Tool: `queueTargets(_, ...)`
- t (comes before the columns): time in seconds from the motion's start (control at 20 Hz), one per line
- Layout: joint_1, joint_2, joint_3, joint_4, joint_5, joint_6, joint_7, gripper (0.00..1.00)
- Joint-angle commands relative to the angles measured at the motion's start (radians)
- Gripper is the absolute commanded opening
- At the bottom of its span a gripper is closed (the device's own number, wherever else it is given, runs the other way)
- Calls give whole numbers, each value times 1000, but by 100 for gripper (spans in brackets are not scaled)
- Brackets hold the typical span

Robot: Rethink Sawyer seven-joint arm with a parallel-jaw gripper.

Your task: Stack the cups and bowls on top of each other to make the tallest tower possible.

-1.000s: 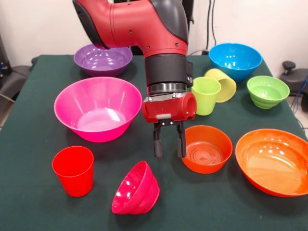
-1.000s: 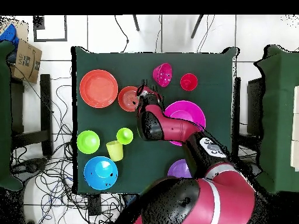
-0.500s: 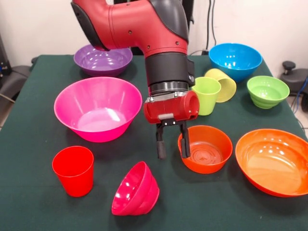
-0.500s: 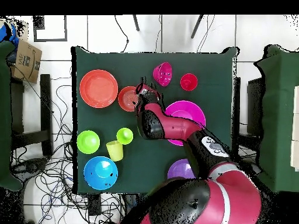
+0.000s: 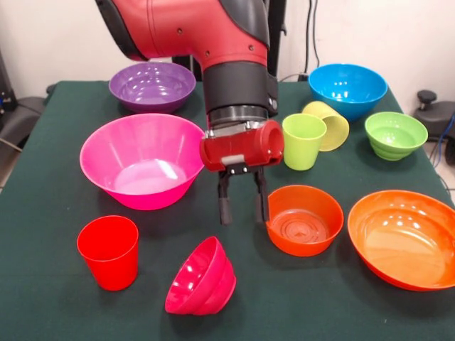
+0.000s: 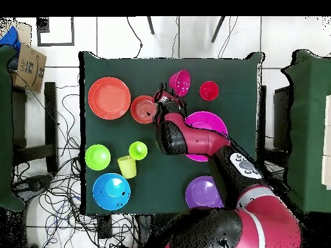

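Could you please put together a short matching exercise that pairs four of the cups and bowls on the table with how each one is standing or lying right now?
Things:
1. pale yellow cup
2. small magenta bowl
3. red cup
4. small orange bowl

States:
A. upright, alone at the near corner in the front view
B. lying on its side behind the lime green cup
C. tipped over, mouth turned sideways
D. upright, right beside the open gripper

Pairs: 1-B, 2-C, 3-A, 4-D

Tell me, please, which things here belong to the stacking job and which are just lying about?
Job:
- red cup
- lime cup
- yellow cup
- pink bowl
- two orange bowls
- purple bowl
- blue bowl
- green bowl
- magenta bowl

Lying about:
- cardboard box
- floor cables
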Motion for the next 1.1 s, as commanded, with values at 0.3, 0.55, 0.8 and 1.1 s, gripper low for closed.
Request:
queueTargets(0.3, 15, -58, -29, 31, -51, 248, 11, 100)
queueTargets(0.55, 34, -37, -47, 10, -51, 226, 20, 100)
queueTargets(0.8, 71, 19, -106, -42, -39, 187, 15, 100)
queueTargets(1.1, 75, 80, -118, -92, -54, 147, 16, 100)
